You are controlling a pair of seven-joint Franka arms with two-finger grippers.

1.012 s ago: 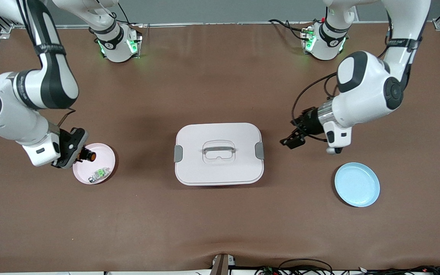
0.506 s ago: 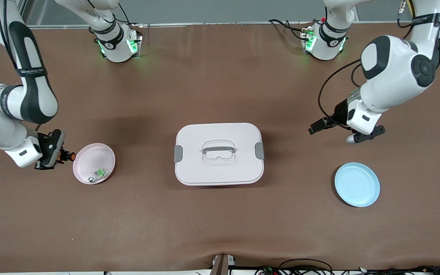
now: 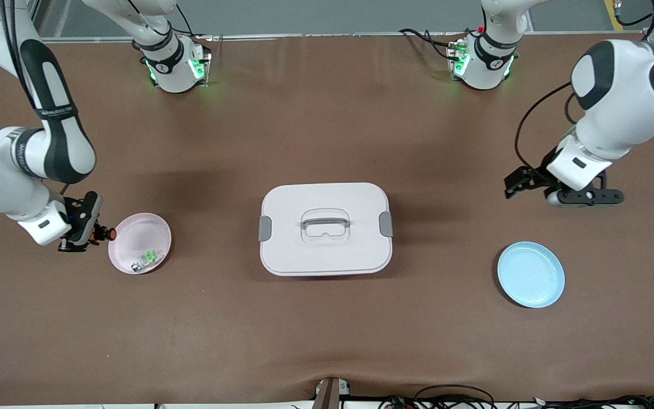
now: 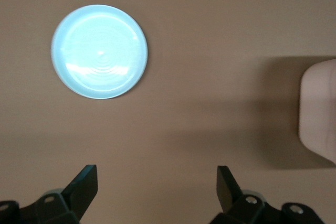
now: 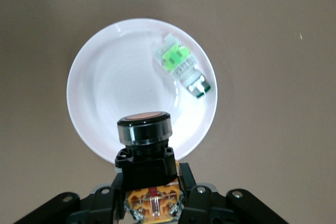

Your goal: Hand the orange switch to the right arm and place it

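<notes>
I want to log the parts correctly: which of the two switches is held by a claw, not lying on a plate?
The orange switch, gripped by the right claw. The green switch lies on the pink plate.

No lettering is readable anywhere; the band on the right arm (image 3: 54, 111) bears print too small to read.

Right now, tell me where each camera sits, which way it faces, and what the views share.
Front view: high across the table, facing both bases; shows both arms, lidded box.
Left wrist view: looks down past the open left tool at the blue plate.
Right wrist view: looks down past the right tool, shut on the orange switch, over the pink plate holding the green switch.
Shared: front view shows both plates.
</notes>
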